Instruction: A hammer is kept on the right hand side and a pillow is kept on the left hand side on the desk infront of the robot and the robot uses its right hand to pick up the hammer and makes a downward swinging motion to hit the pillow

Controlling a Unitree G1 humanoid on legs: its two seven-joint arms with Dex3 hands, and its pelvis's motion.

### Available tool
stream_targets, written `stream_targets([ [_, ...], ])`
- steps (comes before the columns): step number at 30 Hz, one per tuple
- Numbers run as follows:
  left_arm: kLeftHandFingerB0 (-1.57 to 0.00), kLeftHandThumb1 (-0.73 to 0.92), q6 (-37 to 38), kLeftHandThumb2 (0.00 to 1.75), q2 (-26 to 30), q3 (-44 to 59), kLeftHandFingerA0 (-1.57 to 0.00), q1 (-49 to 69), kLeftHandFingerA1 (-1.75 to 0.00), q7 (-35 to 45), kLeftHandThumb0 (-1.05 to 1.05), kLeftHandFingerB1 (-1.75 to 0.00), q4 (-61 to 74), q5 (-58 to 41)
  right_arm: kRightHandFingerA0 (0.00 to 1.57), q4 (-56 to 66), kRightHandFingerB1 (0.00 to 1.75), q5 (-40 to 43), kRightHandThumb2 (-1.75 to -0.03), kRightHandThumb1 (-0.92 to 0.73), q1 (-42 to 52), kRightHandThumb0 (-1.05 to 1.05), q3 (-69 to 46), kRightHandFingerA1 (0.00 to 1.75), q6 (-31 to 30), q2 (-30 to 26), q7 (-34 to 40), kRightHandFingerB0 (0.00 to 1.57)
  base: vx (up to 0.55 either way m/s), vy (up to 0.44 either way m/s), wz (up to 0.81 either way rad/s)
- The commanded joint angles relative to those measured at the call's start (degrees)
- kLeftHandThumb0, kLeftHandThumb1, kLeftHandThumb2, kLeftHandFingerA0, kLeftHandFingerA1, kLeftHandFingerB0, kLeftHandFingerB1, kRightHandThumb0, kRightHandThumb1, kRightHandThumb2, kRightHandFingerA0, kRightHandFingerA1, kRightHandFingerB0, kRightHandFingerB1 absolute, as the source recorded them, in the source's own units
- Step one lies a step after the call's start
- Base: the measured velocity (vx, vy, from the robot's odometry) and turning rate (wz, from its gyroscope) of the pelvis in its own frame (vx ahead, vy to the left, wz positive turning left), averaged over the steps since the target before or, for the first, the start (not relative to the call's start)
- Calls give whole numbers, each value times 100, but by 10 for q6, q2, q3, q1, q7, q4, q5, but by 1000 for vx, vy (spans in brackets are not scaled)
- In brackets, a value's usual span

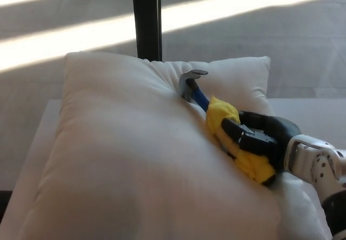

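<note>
A large white pillow point(130, 153) fills most of the head view, lying on a white desk point(43, 126). My right hand point(258, 137) is shut on the hammer's yellow-wrapped handle point(230, 134), over the pillow's right half. The blue shaft runs up and left to the grey metal head point(189, 83), which presses into the pillow near its far edge and dents it. My left hand does not show.
A black vertical post point(146, 18) stands behind the pillow. Beyond it lies a grey floor with bright sunlight stripes point(81, 40). A strip of desk point(311, 115) shows right of the pillow, and my silver right forearm point(319, 164) crosses the lower right corner.
</note>
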State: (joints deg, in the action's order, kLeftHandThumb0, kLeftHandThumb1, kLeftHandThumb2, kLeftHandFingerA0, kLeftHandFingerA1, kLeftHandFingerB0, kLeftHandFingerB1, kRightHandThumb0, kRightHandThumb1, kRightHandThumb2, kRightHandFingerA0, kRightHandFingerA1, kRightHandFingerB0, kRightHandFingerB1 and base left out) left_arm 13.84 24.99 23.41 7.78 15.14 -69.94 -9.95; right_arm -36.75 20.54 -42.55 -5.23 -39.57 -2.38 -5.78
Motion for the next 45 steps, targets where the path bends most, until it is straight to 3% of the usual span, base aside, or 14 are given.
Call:
stream_targets([
  [1, -65, 70, 2, 61, 16, 0, -74, -1, -58, -8, -52, -50, -1, 0, 113, -78, 175, -33, -79, -86, 42, -46, 4, 175, -111, 12, 62, 76, 0, 0, 0],
  [4, -61, 74, 16, 62, 17, -8, -71, 5, -60, -5, -52, -51, 0, 9, 111, -56, 172, -18, -79, -87, 22, -44, -14, 175, -120, 12, 68, 72, 0, 0, 0],
  [7, -64, 70, 11, 61, 15, -2, -74, 4, -62, -5, -52, -52, 1, 1, 114, -36, 175, 2, -85, -86, -8, -42, -40, 175, -133, 12, 70, 86, 0, 0, 0],
  [9, -64, 70, 0, 61, 11, 7, -74, 3, -63, -10, -52, -53, 3, -8, 111, -9, 174, 22, -93, -79, -39, -41, -59, 175, -157, 7, 59, 78, 0, 0, 0],
  [14, -62, 72, 6, 62, 13, 5, -73, 2, -62, -2, -52, -53, 3, -5, 108, 33, 169, 62, -74, -88, -116, -45, -112, 175, -214, -5, 70, 71, 0, 0, 0],
  [17, -63, 72, 8, 62, 13, 3, -73, 3, -61, -5, -52, -52, -1, -3, 109, 42, 159, 86, -82, -80, -145, -42, -150, 175, -237, -9, 78, 72, 0, 0, 0],
  [18, -62, 72, 10, 62, 13, 3, -72, 5, -61, -5, -51, -53, 1, -2, 108, 50, 153, 112, -95, -75, -166, -39, -185, 175, -247, -13, 85, 79, 0, 0, 0],
  [21, -61, 73, 10, 62, 15, 0, -72, 5, -60, -4, -52, -52, -1, 1, 106, 61, 158, 114, -109, -68, -189, -34, -199, 175, -262, -29, 68, 82, 0, 0, 0],
  [22, -63, 73, 14, 62, 15, -2, -73, 5, -61, -6, -52, -52, -2, 4, 107, 67, 170, 134, -115, -64, -214, -34, -237, 175, -274, -35, 90, 79, 0, 0, 0],
  [24, -62, 73, 16, 62, 14, 0, -72, 11, -61, -3, -51, -52, -2, 2, 105, 114, 175, 151, -109, -69, -209, -33, -263, 175, -271, -48, 83, 70, 0, 0, 0],
  [30, -63, 72, 12, 62, 14, -2, -73, 10, -59, -8, -53, -51, -5, 4, 107, 151, 175, 147, -102, -75, -208, -34, -336, 175, -294, -76, 108, 67, 0, 0, 0],
  [37, -63, 72, 10, 62, 17, 4, -72, 12, -59, -5, -52, -51, -1, -1, 105, 134, 175, 88, -96, -85, -148, -31, -374, 175, -209, -146, 109, 64, 0, 0, 0],
  [39, -62, 71, 10, 61, 17, 7, -73, 13, -60, 2, -53, -51, -4, -5, 103, 123, 175, 17, -100, -83, -63, -30, -310, 175, -113, -185, 73, 71, 0, 0, 0],
  [45, -57, 75, 17, 63, 19, -1, -68, 12, -57, 4, -52, -50, -2, 4, 97, 120, 175, -75, -122, -61, 56, -13, -222, 175, 38, -219, 61, 69, 0, 0, 0],
])
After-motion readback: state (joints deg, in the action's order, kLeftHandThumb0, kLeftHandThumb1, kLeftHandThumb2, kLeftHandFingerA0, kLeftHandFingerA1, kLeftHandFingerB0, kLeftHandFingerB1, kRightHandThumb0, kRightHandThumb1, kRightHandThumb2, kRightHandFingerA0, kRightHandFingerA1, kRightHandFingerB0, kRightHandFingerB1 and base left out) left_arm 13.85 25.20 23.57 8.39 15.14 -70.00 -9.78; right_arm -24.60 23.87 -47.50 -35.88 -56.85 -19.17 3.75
